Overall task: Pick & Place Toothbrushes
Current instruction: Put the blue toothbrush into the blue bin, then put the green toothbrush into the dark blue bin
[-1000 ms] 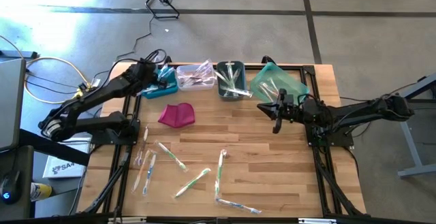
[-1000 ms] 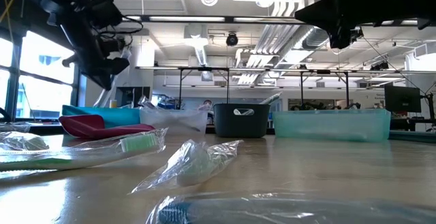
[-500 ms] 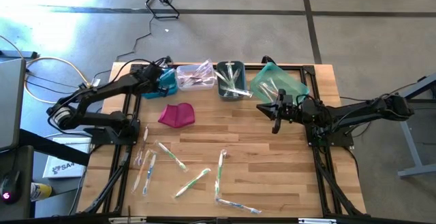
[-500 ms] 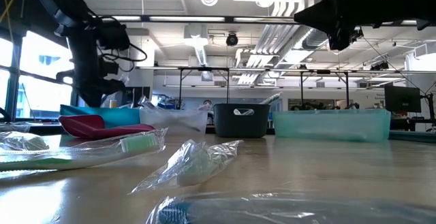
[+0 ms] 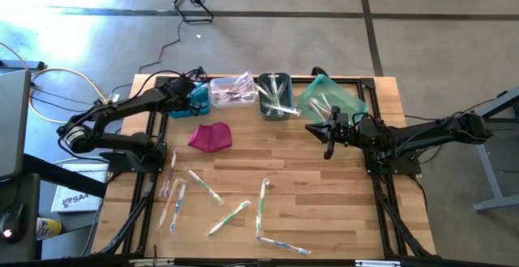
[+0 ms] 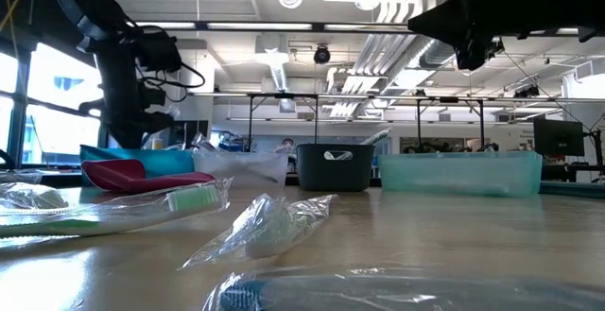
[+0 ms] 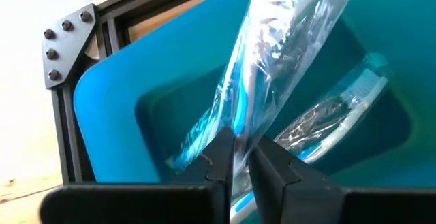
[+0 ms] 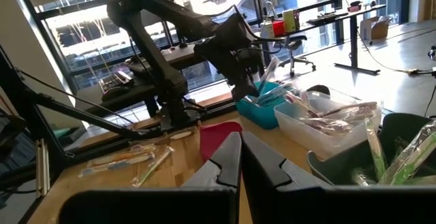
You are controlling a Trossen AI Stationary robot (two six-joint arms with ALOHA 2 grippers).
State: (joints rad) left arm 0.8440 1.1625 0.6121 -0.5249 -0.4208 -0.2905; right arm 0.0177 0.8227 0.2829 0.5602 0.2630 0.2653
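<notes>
- Toothbrushes (image 5: 195, 184) are lying loose on the worktop (image 5: 284, 161) in the high view; the left claw (image 5: 191, 89) is hanging over the blue bin (image 5: 197, 101), so its wrapped brush could land outside.
- Low view: the right claw (image 6: 470, 54) is waiting up high, closed and empty.
- Left wrist view: the fingers (image 7: 219, 157) are pinching only the crinkly wrapper (image 7: 272, 67), which could be sticking to them when they open.

Two arms I ran were matte black, tubular links with bulky rounded joints, left arm (image 5: 122, 113) trailing looped black cabling, right arm (image 5: 413, 133) likewise dark, fingers (image 7: 272, 173) black, flat, narrow-tipped, angular.
</notes>
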